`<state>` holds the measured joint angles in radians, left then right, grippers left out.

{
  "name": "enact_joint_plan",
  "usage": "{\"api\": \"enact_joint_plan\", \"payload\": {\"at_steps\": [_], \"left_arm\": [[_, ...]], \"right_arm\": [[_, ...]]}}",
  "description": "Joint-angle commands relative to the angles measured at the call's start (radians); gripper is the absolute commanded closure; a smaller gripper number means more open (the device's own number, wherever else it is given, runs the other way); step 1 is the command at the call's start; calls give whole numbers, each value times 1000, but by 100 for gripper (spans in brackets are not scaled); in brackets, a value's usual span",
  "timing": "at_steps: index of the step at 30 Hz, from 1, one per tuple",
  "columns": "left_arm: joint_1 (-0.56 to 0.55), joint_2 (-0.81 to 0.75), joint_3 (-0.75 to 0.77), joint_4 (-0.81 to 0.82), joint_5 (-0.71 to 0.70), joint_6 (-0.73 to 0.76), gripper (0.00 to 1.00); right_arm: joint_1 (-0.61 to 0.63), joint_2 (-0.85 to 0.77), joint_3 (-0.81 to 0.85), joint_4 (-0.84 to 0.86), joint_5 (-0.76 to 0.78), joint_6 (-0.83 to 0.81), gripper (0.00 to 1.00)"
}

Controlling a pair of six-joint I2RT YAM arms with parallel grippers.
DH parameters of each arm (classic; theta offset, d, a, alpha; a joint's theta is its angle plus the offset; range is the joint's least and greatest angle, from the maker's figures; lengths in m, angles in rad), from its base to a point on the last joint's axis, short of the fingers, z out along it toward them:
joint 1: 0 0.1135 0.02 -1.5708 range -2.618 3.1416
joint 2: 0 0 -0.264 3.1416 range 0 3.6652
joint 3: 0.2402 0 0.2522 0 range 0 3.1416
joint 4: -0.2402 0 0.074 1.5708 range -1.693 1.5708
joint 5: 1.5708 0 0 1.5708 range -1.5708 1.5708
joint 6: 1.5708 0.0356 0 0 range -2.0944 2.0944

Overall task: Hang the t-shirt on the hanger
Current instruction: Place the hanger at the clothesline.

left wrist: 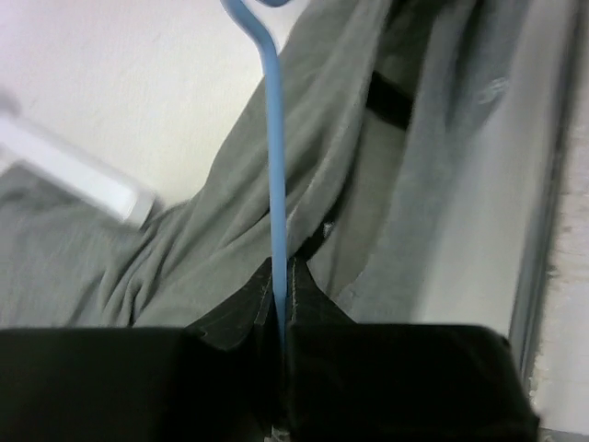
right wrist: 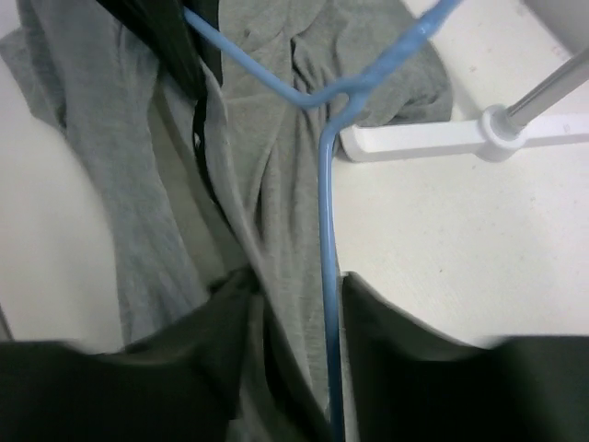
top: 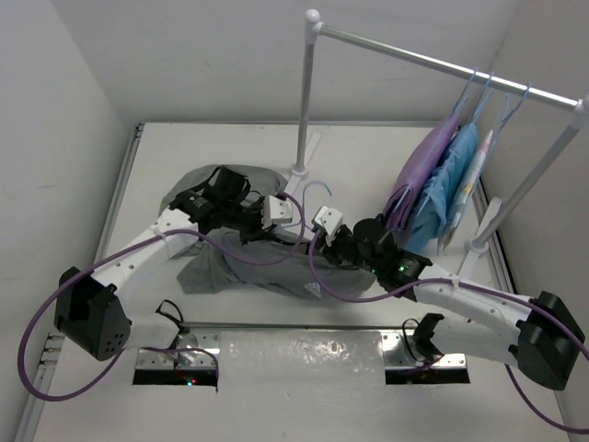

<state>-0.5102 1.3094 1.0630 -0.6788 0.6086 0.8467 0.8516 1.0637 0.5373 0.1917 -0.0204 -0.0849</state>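
The grey t-shirt point(top: 230, 267) lies bunched on the white table between both arms, its white logo facing the near edge. From the fabric, the light-blue hanger point(top: 317, 187) pokes its hook toward the rack pole. My left gripper point(top: 293, 214) is shut on the hanger wire point(left wrist: 274, 138), which runs straight out from the jaws point(left wrist: 281, 267) over the shirt point(left wrist: 368, 184). My right gripper point(top: 317, 226) faces it closely. In the right wrist view the wire point(right wrist: 324, 212) and a fold of shirt point(right wrist: 267, 120) sit loosely between the open right gripper point(right wrist: 299, 285) fingers.
A white clothes rack stands behind, its pole point(top: 306, 92) rising from a foot point(right wrist: 414, 138) beside the shirt. On its rail point(top: 442, 64) hang a purple garment point(top: 425, 166) and a light-blue garment point(top: 451, 184) on blue hangers at the right. White walls enclose the table.
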Motion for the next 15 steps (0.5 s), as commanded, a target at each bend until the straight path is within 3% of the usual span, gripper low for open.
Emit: {"api": "enact_joint_plan", "payload": {"at_steps": [1,3,4,7,15], "left_arm": [[10,-68,-5,91,-130,-139,100],[10,-113,-3,107,-183,-185,100],[10,-127,2,110,-235,-196,100],[10,-145,29,133,-352,-253,100],[9,-110,103,246,-501,-382,100]], "right_arm": [[7,-56,35,54,48,37,50],[9,-62,43,10,121,53,37],[7,-71,44,-1,144,65,15],[9,-105,35,-11,203,77,2],[9,-197,30,-78,191,120,1]]}}
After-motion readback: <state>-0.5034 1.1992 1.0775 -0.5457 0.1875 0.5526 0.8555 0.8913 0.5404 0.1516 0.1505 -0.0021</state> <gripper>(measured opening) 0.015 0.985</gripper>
